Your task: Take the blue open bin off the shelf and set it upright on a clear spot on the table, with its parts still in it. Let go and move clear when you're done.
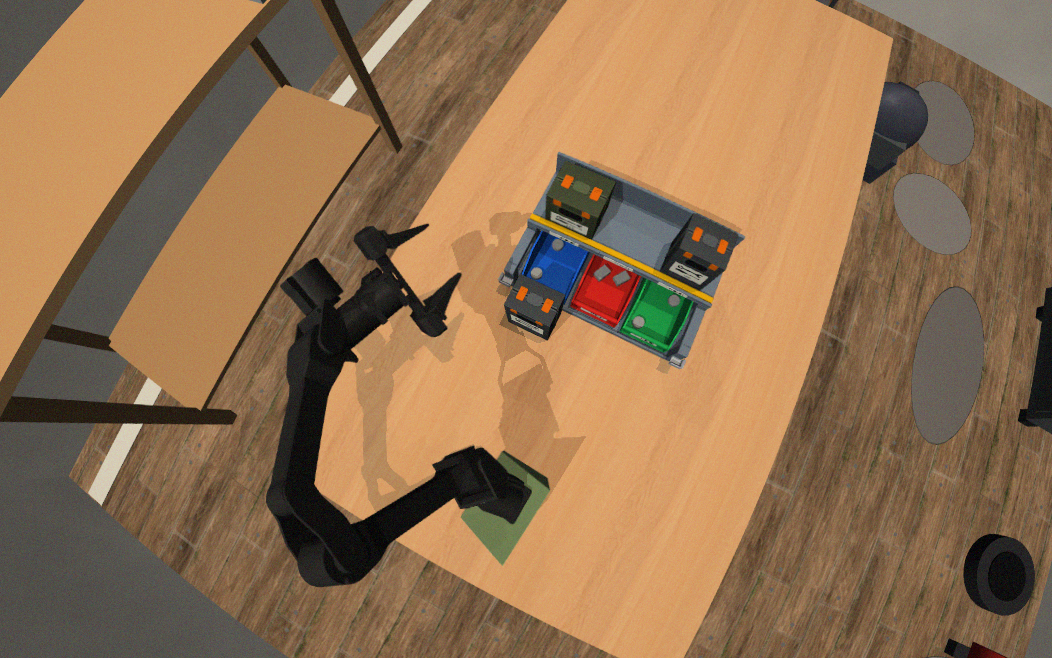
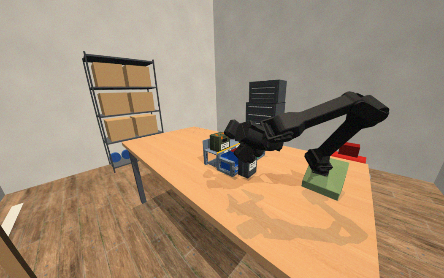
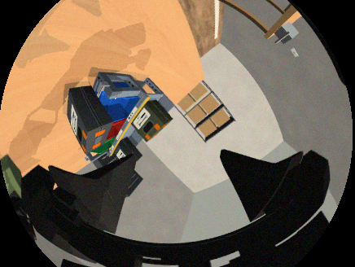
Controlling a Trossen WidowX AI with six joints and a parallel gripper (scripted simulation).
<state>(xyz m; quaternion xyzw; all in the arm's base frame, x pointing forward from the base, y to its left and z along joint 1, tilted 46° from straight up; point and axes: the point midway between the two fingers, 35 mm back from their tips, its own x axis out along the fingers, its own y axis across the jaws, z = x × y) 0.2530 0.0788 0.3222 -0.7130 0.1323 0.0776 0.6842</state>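
The blue open bin (image 1: 555,260) (image 2: 228,157) (image 3: 118,107) stands upright in the lower front row of the grey shelf (image 1: 636,234) (image 2: 205,144), at its left end in the top view. Two round grey parts show in it. A dark case (image 1: 532,311) (image 2: 246,169) (image 3: 88,107) with orange latches stands on the table (image 1: 682,100) (image 2: 170,147) right in front of the blue bin and hides part of its front. My gripper (image 1: 443,249) (image 3: 178,157) is open and empty, raised off the table left of the shelf in the top view. In the exterior view the arm hides part of the shelf.
A red bin (image 1: 595,300) and a green bin (image 1: 657,324) stand beside the blue one. A yellow rail (image 1: 620,257) edges the upper deck, which bears a green case (image 1: 583,200) (image 2: 218,143) (image 3: 152,119) and a second dark case (image 1: 700,249). The arm's base stands on a green block (image 1: 504,543) (image 2: 334,183).
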